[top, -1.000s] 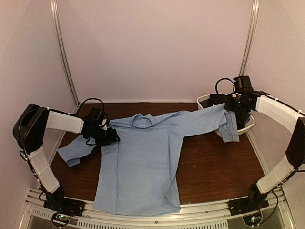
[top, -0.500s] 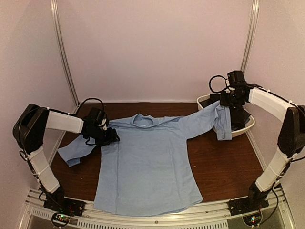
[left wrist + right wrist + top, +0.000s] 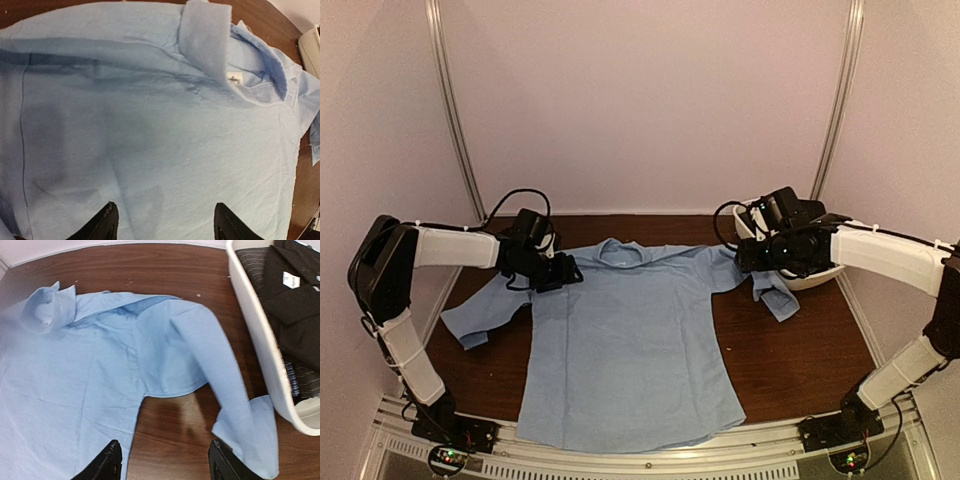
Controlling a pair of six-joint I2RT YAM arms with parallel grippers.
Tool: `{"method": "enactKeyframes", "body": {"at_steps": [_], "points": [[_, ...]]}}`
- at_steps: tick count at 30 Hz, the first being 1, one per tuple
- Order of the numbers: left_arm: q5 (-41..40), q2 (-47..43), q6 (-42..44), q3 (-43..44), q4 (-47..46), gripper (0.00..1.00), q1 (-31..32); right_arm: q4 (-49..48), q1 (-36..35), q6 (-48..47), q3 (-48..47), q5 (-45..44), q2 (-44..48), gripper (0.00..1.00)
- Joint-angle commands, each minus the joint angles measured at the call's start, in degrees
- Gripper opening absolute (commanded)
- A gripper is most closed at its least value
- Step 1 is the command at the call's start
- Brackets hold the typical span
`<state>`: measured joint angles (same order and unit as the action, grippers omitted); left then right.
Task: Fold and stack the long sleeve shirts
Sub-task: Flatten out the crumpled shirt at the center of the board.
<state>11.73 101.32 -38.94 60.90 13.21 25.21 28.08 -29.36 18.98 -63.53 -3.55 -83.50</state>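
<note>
Right wrist view has my right pincer apart and empty over the light blue shirt spread flat on the table, so I'd pinch its crumpled sleeve near the cuff and fold it across smoothly.

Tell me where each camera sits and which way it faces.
Top external: above and behind, looking down on the blue shirt; left arm and right arm show.
Left wrist: over the shirt's body, facing its collar; left gripper fingertips show.
Right wrist: over the sleeve beside the white tub; right gripper fingertips show.
Both wrists see the collar.
</note>
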Motion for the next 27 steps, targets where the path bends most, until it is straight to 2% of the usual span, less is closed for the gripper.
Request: {"method": "enactKeyframes", "body": {"at_steps": [1,10,14,21,27], "points": [[0.8,3.3,0.8,5.9,-0.4,0.66,2.9,-5.0,-6.7,4.9,2.9,-0.5,-0.4,0.60],[-0.7,14.0,-0.7,18.0,-0.7,0.62,7.0,-9.5,-14.5,8.6,6.8,0.6,-3.9,0.61],[-1.4,19.4,-1.5,23.7,-0.7,0.58,7.3,-12.6,-17.3,10.6,9.7,3.1,-3.9,0.61],[-4.4,27.9,-2.2,34.6,-1.0,0.57,7.3,-15.9,-24.1,13.3,12.3,3.5,-6.5,0.61],[-6.4,36.8,-2.4,49.5,-1.2,0.57,5.8,-18.0,-27.5,15.2,14.6,4.9,-8.5,0.61]]}}
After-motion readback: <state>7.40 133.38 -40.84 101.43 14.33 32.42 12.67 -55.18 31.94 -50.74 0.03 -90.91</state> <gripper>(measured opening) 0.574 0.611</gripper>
